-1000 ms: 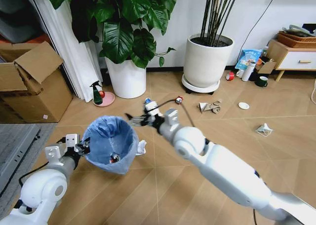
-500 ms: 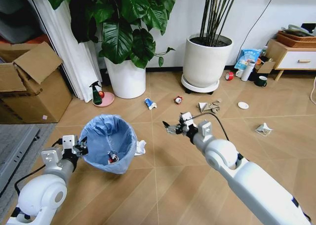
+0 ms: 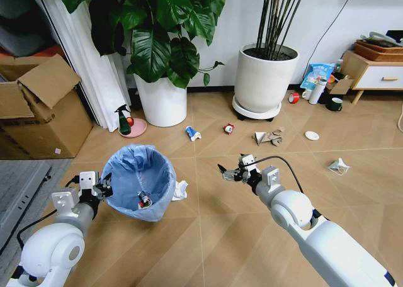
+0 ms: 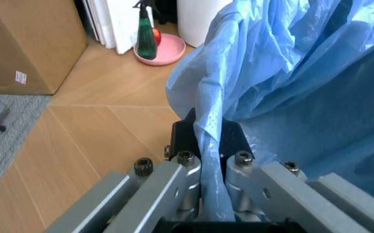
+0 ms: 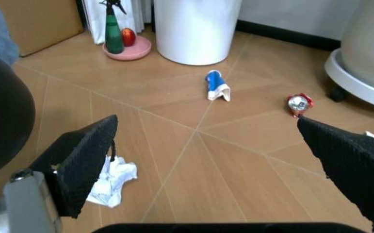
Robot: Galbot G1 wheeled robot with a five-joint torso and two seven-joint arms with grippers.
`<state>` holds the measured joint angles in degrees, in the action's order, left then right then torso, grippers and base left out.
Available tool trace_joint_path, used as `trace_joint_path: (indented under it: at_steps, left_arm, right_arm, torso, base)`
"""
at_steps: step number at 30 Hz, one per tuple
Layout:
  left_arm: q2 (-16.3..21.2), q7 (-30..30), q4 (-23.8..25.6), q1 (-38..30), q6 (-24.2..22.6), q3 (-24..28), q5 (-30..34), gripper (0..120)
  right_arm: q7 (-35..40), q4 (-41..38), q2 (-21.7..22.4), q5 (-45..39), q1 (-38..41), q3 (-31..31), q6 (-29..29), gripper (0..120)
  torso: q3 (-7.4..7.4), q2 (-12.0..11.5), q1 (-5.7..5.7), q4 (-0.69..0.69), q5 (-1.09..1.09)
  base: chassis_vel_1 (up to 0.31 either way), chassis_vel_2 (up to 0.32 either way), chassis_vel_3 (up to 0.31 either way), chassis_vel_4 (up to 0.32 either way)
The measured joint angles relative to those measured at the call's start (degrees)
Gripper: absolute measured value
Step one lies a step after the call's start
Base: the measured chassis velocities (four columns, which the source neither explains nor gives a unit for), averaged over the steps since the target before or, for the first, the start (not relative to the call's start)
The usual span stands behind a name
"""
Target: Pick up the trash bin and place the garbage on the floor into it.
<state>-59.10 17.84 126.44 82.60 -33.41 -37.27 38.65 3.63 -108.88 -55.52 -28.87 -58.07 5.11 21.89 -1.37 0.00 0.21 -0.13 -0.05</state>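
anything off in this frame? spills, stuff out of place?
Yes: litter is scattered over the floor. Crumpled paper lies beside the bin, a blue can and a red can sit near the planters, cardboard bits further right. The left hand grips the bin's rim; the right hand is open, empty.

Crinkly plastic trash bin liner (glossy).

Trash bin left — crumpled paper beside it.

One trash bin, two white planters, two cans
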Motion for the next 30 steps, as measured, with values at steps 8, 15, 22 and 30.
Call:
trace_joint_path:
  at_steps: [8, 15, 22, 30]
  left_arm:
    - [0.11, -0.03, 0.24, -0.01, 0.04, 0.07, 0.05, 0]
    - [0.11, -0.06, 0.44, -0.03, 0.06, 0.1, 0.11, 0]
    - [-0.14, -0.06, 0.72, 0.12, 0.08, 0.17, 0.14, 0]
    - [-0.45, 0.07, 1.11, 0.3, 0.13, -0.06, 0.16, 0]
  right_arm:
    - [-0.01, -0.07, -0.09, 0.29, -0.43, -0.23, -0.06, 100]
    - [0.0, 0.0, -0.26, 0.45, -0.42, -0.88, 0.08, 100]
    - [0.16, 0.55, -0.93, 0.75, -0.65, -1.72, 0.19, 100]
    - [-0.81, 2.93, -0.9, 0.8, -2.3, -4.61, 0.37, 100]
  torso:
    - [-0.01, 0.0, 0.0, 0.01, 0.01]
    - [0.0, 0.0, 0.0, -0.01, 0.02]
    - [0.0, 0.0, 0.0, 0.01, -0.05]
    - [-0.01, 0.0, 0.02, 0.0, 0.04]
  base:
    - [-0.005, 0.159, 0.015, -0.157]
    - [-0.008, 0.138, 0.006, -0.145]
    - [-0.009, 0.274, 0.019, -0.266]
    - [-0.03, 0.174, 0.01, -0.12]
